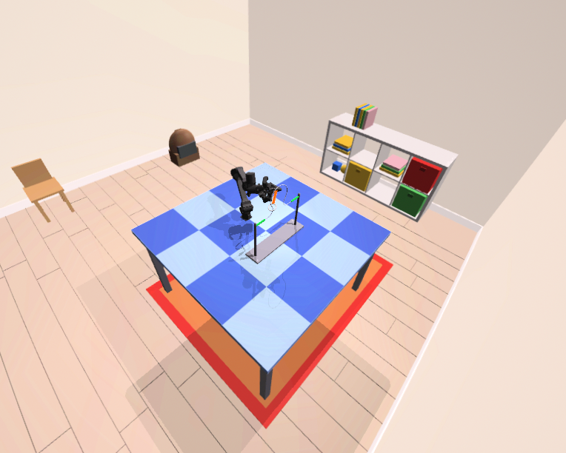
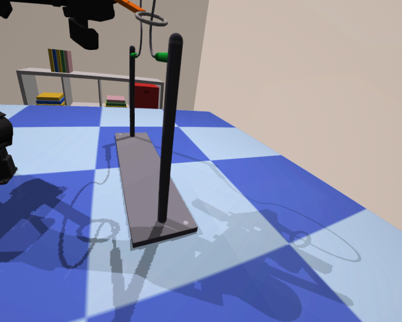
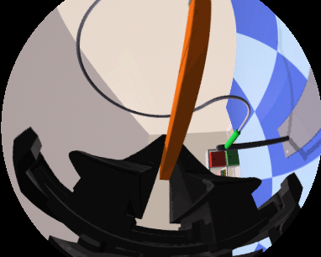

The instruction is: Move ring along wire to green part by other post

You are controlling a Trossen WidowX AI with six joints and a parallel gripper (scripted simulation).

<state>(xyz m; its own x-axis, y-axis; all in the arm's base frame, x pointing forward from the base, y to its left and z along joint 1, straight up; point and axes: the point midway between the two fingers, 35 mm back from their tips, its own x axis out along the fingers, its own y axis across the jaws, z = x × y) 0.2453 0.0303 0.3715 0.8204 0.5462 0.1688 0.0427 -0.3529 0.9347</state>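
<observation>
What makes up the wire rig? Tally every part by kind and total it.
Posts: 2
Green wire parts: 2
Grey wire: 1
Ring: 1
Handle: 1
Base: 1
Total: 8

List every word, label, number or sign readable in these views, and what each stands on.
None can be read.
Books on the shelf: spines plain colour, no lettering visible.
Red bin and green bin: dark mark near the top, too small to read.
Handle, posts, base plate: no markings.
</observation>
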